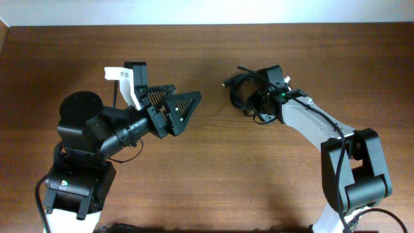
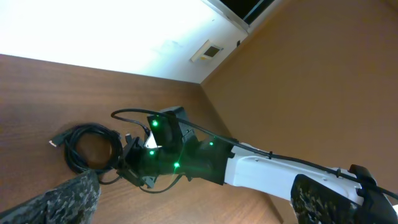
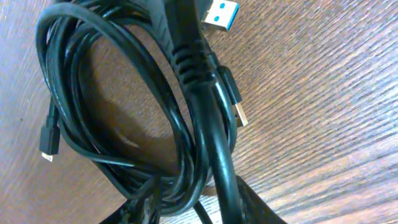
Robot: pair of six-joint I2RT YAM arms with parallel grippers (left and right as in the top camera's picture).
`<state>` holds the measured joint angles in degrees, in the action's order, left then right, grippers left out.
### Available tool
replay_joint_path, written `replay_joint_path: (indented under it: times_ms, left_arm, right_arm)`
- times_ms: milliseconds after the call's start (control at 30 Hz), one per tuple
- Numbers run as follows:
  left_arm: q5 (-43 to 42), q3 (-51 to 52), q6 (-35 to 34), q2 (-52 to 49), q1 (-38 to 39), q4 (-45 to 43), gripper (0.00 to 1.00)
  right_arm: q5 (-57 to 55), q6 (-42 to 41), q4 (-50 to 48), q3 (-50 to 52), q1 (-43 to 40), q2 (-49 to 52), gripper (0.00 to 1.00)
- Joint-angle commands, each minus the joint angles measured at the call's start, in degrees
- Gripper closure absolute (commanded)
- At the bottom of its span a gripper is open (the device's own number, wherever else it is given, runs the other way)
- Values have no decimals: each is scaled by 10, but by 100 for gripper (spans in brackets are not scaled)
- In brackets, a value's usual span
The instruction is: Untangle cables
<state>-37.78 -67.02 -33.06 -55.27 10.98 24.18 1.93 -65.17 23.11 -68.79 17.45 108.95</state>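
- Untangling looked barely begun: coiled bundle of glossy black round cables (image 1: pixel 236 90) lay looped and crossed over itself on the brown wood-grain table (image 1: pixel 213 175), right of centre. No strand had been separated out.
- Right gripper (image 1: pixel 262 102) sat at the bundle's edge. Could not tell whether its jaws were closed on a strand.
- Left gripper (image 1: pixel 178 103) hung well apart from the bundle, jaws spread wide, holding nothing.
- Textures: thick cord with ribbed strain relief behind a blue-tongued USB plug (image 3: pixel 221 14); thinner smooth cords ending in a slim metal-tipped plug (image 3: pixel 239 114) and a tiny black plug (image 3: pixel 48 142).
- Left to do, by my read: free each cable and lay them apart.
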Motion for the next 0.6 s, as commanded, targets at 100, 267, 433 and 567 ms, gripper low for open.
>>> replay_joint_path:
  times_ms: [100,267,433,567]
  left_arm:
    - [-10,-11,-4,5,2,1,1]
    - [-8,-11,-4,5,2,1,1]
    - [-3,-11,-3,5,1,8,1]
    - [80,-11,15,5,1,61,1]
  right_arm:
    - [-27,4,-3,-7,2,24,57]
    - [-18,4,-9,-7,2,44,96]
    - [66,64,-45,-20,2,31,96]
    - [133,127,-31,-39,2,-43,96]
